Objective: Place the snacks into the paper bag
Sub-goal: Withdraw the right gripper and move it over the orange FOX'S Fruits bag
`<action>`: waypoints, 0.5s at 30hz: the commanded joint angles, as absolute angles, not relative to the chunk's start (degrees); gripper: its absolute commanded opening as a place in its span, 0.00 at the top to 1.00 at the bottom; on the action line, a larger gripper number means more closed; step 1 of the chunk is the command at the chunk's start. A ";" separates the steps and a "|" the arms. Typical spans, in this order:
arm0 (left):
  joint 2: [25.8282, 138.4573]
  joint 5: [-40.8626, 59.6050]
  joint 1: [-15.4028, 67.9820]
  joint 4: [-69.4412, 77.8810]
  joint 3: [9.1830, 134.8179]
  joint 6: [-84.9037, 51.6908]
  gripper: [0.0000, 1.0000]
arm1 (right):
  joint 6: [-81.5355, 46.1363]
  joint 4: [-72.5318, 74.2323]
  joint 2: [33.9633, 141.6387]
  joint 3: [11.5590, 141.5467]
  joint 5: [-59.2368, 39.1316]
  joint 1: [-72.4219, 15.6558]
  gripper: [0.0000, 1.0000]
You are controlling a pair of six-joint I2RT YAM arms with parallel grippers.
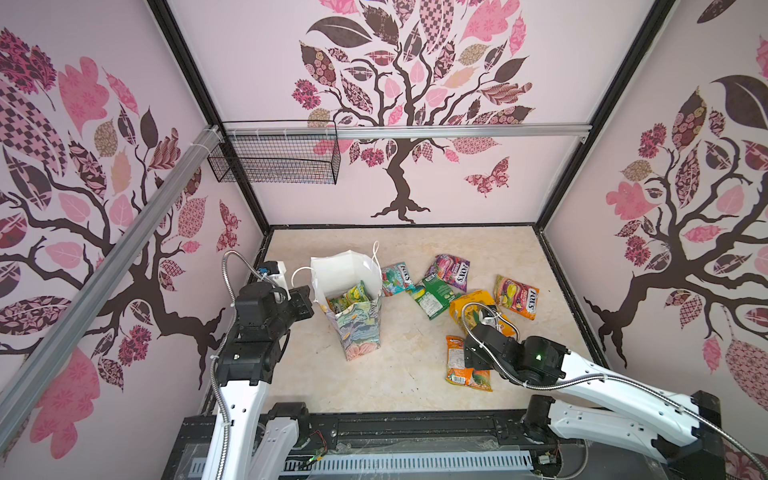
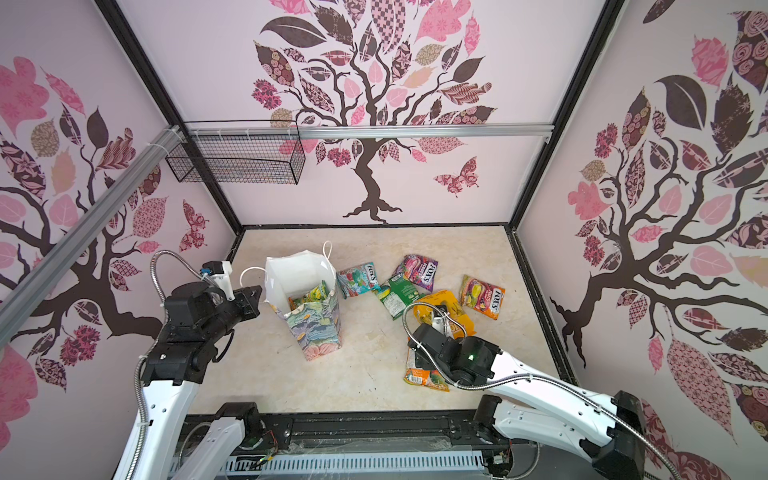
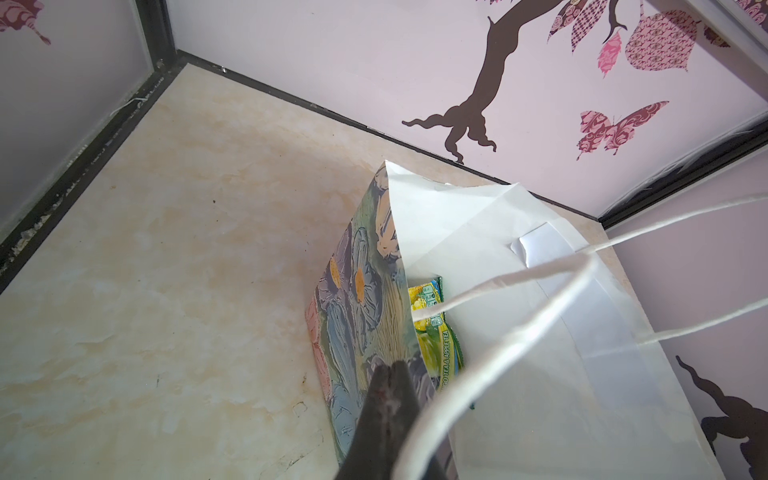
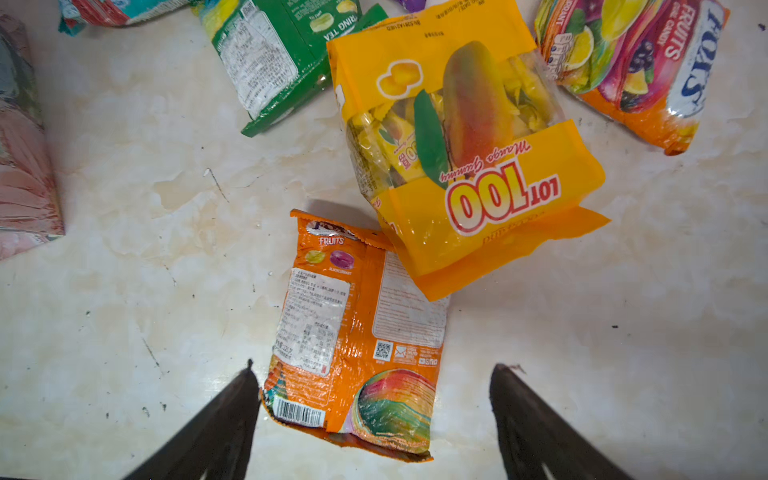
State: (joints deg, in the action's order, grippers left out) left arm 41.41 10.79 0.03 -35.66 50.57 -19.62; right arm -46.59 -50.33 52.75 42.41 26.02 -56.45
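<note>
The paper bag [image 1: 359,328] stands open at mid-left, floral outside and white inside, with a yellow-green snack [image 1: 352,296] inside it. My left gripper [image 3: 390,370] is shut, its tips against the bag's floral wall, and a white cord handle [image 3: 498,353] runs beside it. Several snacks lie to the right: teal [image 1: 397,278], purple [image 1: 451,270], green [image 1: 432,297], a yellow "LOT 100" pouch [image 4: 457,166] and an orange FOX'S pouch [image 1: 515,297]. Another orange pouch [image 4: 357,332] lies back side up, its far end under the yellow pouch. My right gripper [image 4: 374,374] hangs open over its near end, one finger on each side.
A black wire basket [image 1: 278,158] hangs on the aluminium rail [image 1: 457,131] at the back left. Patterned walls close in the beige floor [image 1: 395,374] on three sides. A black rail [image 1: 415,428] with the arm bases runs along the front.
</note>
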 commanded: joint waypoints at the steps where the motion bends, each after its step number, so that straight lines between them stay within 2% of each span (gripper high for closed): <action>1: 41.02 11.17 -0.10 -35.68 51.86 -19.02 0.98 | -48.60 -51.07 52.63 41.10 27.40 -55.73 0.11; 15: 40.84 11.52 -0.18 -35.51 51.61 -19.07 0.97 | -49.53 -42.43 54.91 34.22 20.68 -54.19 0.10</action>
State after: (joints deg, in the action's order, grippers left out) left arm 41.34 11.00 0.03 -35.66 50.57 -19.62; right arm -48.73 -44.66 55.40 34.57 22.37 -54.76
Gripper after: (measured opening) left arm 0.050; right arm 0.903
